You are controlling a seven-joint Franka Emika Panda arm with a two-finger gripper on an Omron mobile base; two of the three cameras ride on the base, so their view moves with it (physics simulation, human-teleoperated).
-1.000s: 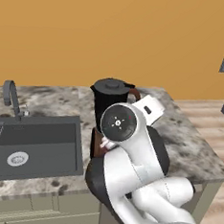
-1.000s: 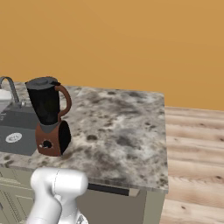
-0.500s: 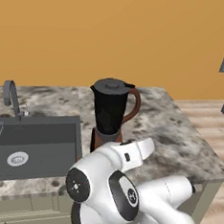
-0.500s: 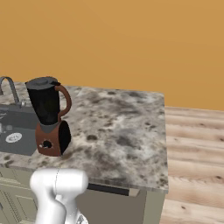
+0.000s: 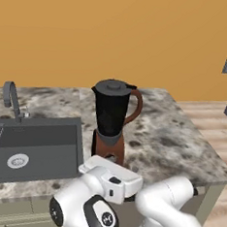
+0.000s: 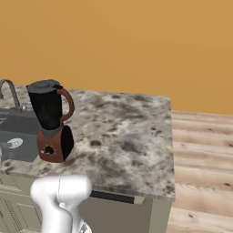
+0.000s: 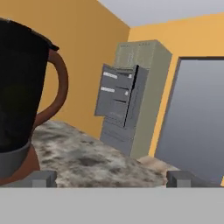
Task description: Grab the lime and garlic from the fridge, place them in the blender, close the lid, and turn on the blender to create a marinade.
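The blender (image 5: 112, 116) stands on the marble counter (image 5: 171, 140), its black jar on a reddish-brown base with the round black knob (image 6: 49, 150) facing front. The dark grey lid (image 5: 113, 86) sits on the jar's top. My gripper (image 7: 111, 179) is open, fingertips (image 7: 43, 178) far apart with nothing between them. It hangs low beside the blender (image 7: 22, 100), level with the base. The white hand (image 5: 111, 172) sits just in front of that base. Across the room the fridge (image 7: 129, 98) has its door swung open, bins showing. The lime is hidden from me.
A dark sink (image 5: 35, 145) with a curved faucet (image 5: 12, 99) lies left of the blender. The counter's right edge (image 6: 170, 150) drops to wooden floor (image 6: 205, 159). A large grey panel (image 7: 197, 122) stands right of the fridge. The orange wall runs behind the counter.
The arm has folded down from in front of the blender jar to just in front of the blender's base, so the whole jar now shows. Blender and lid have not moved.
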